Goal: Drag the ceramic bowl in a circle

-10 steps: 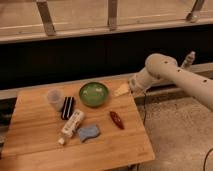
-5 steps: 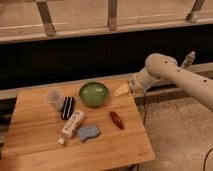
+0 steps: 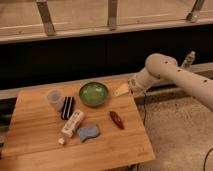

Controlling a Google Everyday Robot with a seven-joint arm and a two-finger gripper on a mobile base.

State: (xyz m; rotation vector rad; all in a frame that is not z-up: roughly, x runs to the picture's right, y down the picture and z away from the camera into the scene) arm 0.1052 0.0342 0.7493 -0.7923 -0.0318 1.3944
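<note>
Near the back edge of the wooden counter (image 3: 35,150), the ceramic bowl (image 3: 93,94) sits upright, glossy green and holding nothing. The pincer (image 3: 121,90) hovers just beside the bowl, apart from its rim, its 2 cream fingers spread wide and gripping nothing. On the bowl's other side stand a translucent plastic cup (image 3: 54,97) and a black oblong object (image 3: 67,108), while a white bottle (image 3: 73,123), a blue sponge (image 3: 88,133) and a reddish-brown object (image 3: 117,120) lie nearer the front.

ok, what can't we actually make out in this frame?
Camera view:
- Gripper, open, right of the ceramic bowl: its height over the table is unclear from this angle.
- Arm: base cut off by the right edge.
- White bottle: label too small to read.
- Plastic cup: contents too small to tell.
</note>
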